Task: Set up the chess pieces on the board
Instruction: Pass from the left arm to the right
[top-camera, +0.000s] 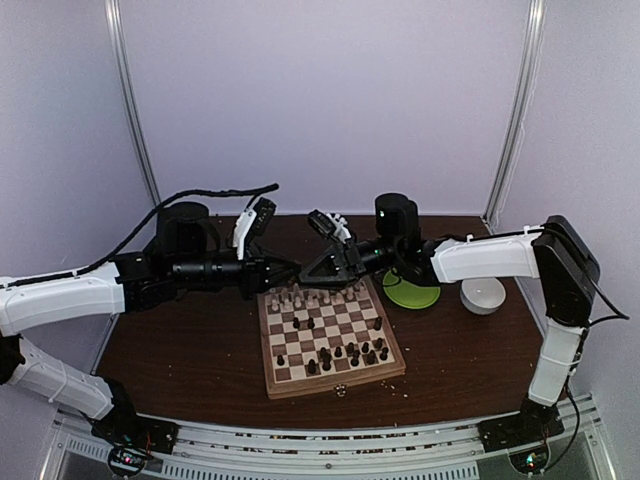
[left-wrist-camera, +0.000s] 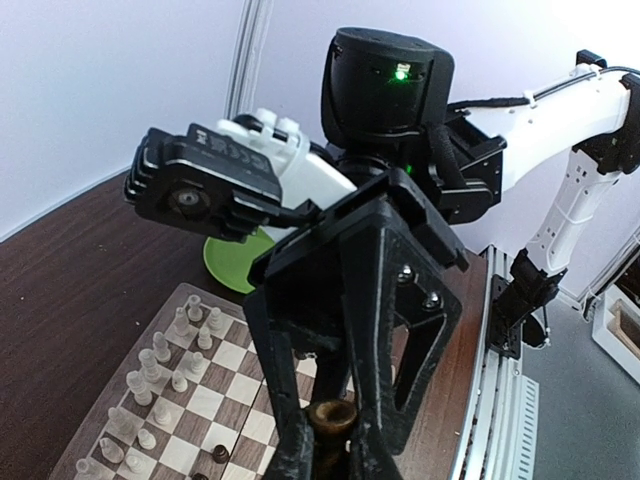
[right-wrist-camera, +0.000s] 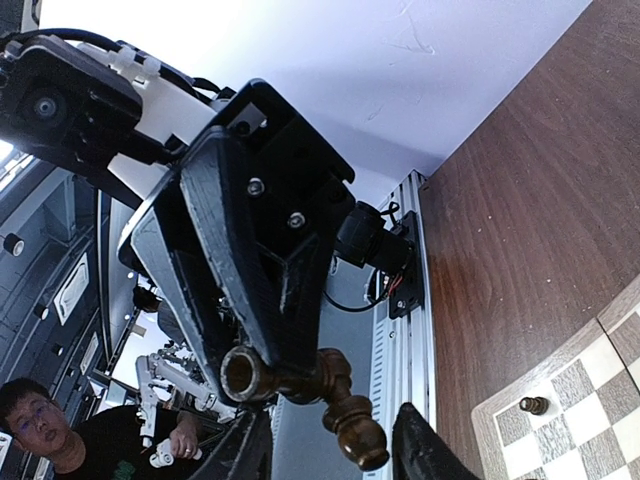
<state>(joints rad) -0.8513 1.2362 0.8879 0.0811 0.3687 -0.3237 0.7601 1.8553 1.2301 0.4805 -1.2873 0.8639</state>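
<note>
The board (top-camera: 335, 384) lies at the table's middle, with pale chess pieces (top-camera: 300, 297) along its far rows and dark chess pieces (top-camera: 352, 352) scattered nearer. Both grippers meet in the air above the board's far left edge. My left gripper (top-camera: 296, 268) is shut on a dark brown piece (right-wrist-camera: 355, 425) and holds it by its lower half; the round base shows in the left wrist view (left-wrist-camera: 333, 418). My right gripper (right-wrist-camera: 330, 450) is open, its fingers either side of the piece's head without touching it. In the right wrist view a lone dark piece (right-wrist-camera: 533, 405) stands on the board (right-wrist-camera: 600, 390).
A round green plate (top-camera: 412, 293) and a white bowl (top-camera: 483, 295) sit right of the board at the back. Crumbs lie near the board's front edge. The rail with the arm bases (top-camera: 330, 450) runs along the near edge. White walls enclose the table.
</note>
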